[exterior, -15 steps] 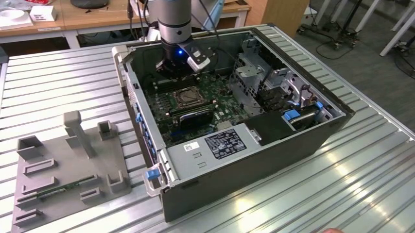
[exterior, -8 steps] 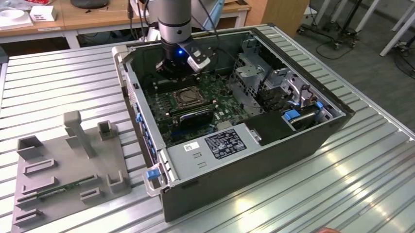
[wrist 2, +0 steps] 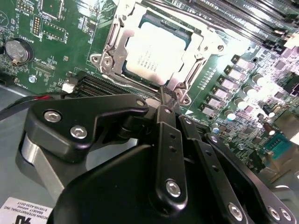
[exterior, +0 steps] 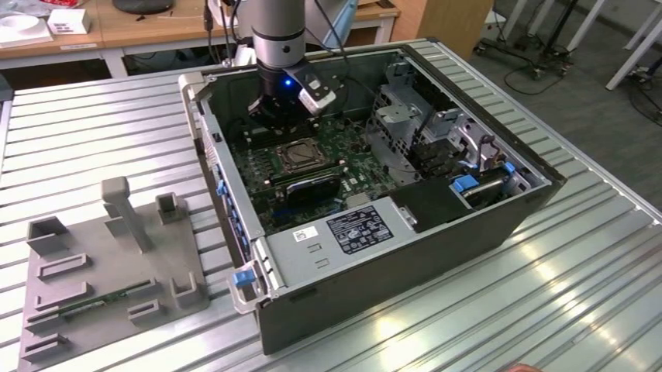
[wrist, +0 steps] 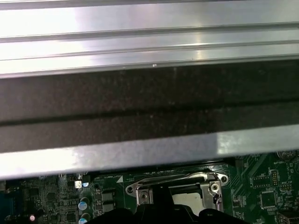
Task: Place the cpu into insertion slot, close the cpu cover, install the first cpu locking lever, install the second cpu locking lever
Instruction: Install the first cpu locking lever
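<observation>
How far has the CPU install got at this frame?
The cpu sits in the socket and the cover looks closed over it. The gripper is at the socket's edge, holding nothing visible. I cannot tell whether either locking lever is latched.

You see a pale silver-tan square cpu (wrist 2: 154, 51) framed by the silvery metal cpu cover (wrist 2: 117, 46) on a dark green circuit board (wrist 2: 60, 42). The matte black gripper (wrist 2: 168, 100) carries bright screws. The ribbed metal worktop (exterior: 93, 139) is light grey; the moulded fixture tray (exterior: 104, 263) grey.
</observation>
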`<state>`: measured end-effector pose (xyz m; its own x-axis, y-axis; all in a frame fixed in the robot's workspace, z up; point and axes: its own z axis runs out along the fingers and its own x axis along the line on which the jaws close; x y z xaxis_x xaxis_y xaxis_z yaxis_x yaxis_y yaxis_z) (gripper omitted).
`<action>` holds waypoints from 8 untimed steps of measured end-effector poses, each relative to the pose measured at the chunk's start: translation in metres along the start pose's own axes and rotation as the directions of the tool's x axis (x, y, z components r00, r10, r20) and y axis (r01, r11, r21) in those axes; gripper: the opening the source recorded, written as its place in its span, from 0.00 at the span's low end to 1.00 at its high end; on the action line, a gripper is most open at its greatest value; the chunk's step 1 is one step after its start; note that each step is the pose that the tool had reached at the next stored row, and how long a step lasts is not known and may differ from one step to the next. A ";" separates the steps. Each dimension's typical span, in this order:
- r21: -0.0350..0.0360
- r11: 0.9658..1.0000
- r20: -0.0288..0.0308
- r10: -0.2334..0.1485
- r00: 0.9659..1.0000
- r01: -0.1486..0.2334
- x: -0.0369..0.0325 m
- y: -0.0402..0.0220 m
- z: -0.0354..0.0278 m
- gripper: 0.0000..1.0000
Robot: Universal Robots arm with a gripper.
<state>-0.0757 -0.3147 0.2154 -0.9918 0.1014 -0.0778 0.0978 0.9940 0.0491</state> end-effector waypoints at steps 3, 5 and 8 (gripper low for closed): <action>0.000 1.000 0.000 0.000 1.000 0.000 -0.0010 0.0002 0.0001 0.10; 0.000 1.000 -0.001 0.000 1.000 0.000 -0.0046 0.0005 0.0004 0.10; 0.000 1.000 -0.004 0.000 1.000 0.000 -0.0104 0.0011 0.0009 0.10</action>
<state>-0.0653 -0.3146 0.2154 -0.9921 0.1011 -0.0738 0.0976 0.9940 0.0487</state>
